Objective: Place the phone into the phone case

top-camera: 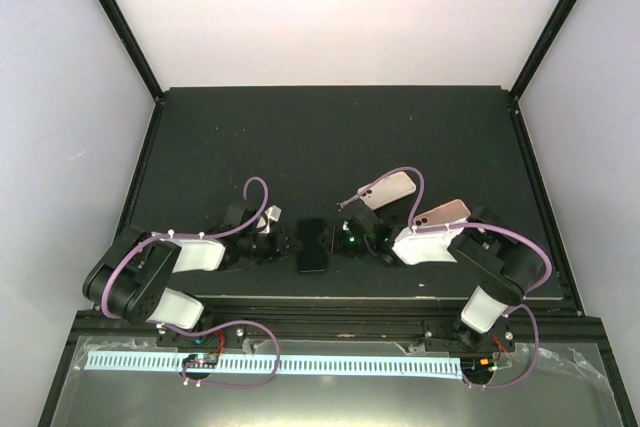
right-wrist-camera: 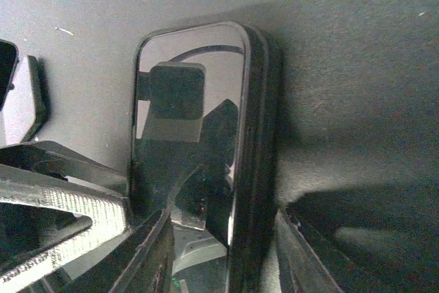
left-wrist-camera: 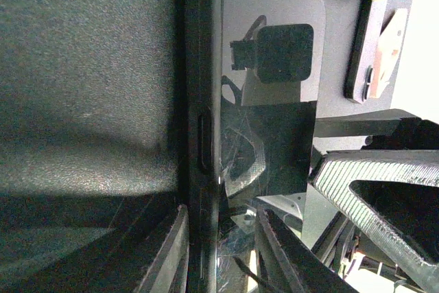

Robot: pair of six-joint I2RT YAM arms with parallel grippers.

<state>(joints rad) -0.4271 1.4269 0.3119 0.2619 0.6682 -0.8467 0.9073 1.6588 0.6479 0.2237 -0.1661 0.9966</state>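
Both the left hand [top-camera: 291, 244] and right hand [top-camera: 338, 239] straddle the phone [top-camera: 312, 247] on the counter [top-camera: 330, 137]; clenched or released, I cannot tell.

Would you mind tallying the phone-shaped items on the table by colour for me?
Black phone: 1
Pink phone-shaped items: 2, the farther one and the nearer one
Total: 3

Phone [right-wrist-camera: 188, 135], dark-rimmed, glossy screen mirroring the camera, on grey counter [right-wrist-camera: 343, 46]; right gripper [right-wrist-camera: 223, 238] fingers [right-wrist-camera: 144, 252] flank its right edge.
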